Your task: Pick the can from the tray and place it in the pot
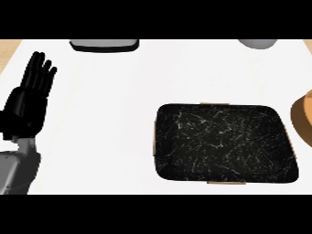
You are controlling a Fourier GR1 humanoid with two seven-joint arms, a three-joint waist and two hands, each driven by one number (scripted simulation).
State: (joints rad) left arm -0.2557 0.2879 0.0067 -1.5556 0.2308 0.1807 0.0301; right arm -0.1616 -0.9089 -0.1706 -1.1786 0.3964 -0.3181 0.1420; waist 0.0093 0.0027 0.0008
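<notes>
Fingers of the left hand are held straight and close together, upright, well left of the tray, with nothing gripped. No can is seen on the tray, so its direction and axis cannot be stated; the pot is placed just right of the tray.

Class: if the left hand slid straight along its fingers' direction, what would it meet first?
The left hand probably meets nothing: only white counter ahead, passing left of the grey object.
</notes>
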